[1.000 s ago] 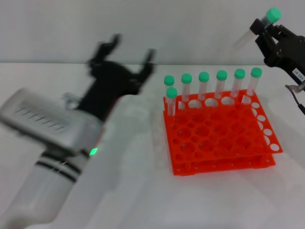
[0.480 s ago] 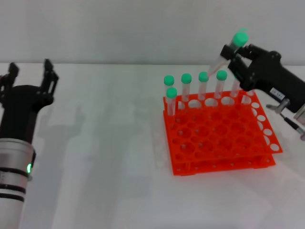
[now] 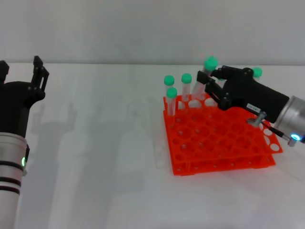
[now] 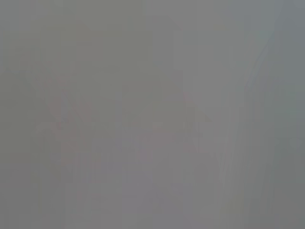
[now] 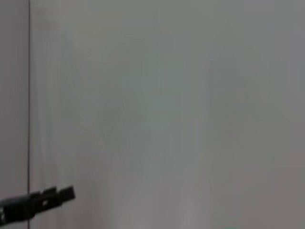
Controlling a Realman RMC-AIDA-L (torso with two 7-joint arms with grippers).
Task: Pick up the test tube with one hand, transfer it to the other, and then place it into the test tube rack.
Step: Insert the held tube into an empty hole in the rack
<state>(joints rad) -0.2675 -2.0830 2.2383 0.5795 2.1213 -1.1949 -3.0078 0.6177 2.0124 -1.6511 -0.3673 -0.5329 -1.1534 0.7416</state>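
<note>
One test tube [image 3: 206, 71] sits clamped in the right gripper [image 3: 213, 85], tilted over the rack [image 3: 217, 138].

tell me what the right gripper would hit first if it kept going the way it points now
Probably the standing green-capped tubes in the back row of the test tube rack. The right gripper, shut on the test tube, points left toward them; depth is unclear.

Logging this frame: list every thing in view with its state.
test tube: tilted, held over the rack's far row.
right gripper: shut on the test tube.
left gripper: open, empty, far left.
test tube rack: upright on the table, tubes standing in its far row.
</note>
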